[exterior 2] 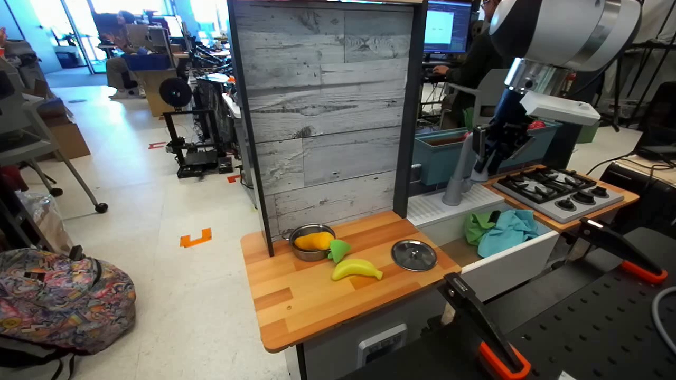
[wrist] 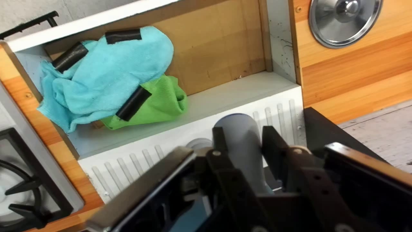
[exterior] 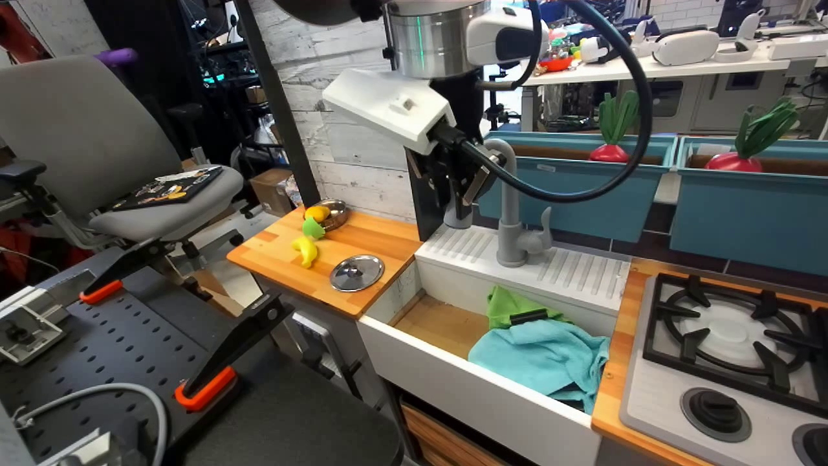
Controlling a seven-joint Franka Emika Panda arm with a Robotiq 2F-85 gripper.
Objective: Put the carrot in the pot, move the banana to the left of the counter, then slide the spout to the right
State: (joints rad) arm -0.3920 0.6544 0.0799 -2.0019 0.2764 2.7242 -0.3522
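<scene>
The orange carrot [exterior: 315, 213] lies in the small metal pot [exterior: 337, 217] at the counter's back; it also shows in an exterior view [exterior 2: 313, 241]. A green piece [exterior 2: 338, 249] sticks out over the pot's rim. The yellow banana [exterior 2: 356, 269] lies in front of the pot on the wooden counter [exterior 2: 311, 301]. The grey spout [exterior: 510, 207] stands behind the sink, its free end turned toward the counter side. My gripper [wrist: 244, 132] has its fingers on both sides of the spout's end [wrist: 240, 141] and looks shut on it. The gripper hides part of the arch.
A metal lid [exterior 2: 414, 255] lies on the counter beside the sink [exterior: 479, 388]. Blue [exterior: 543, 356] and green [exterior: 511, 304] cloths lie in the basin. A stove [exterior: 731, 336] stands on the sink's far side. Blue planters [exterior: 576, 194] stand behind the spout.
</scene>
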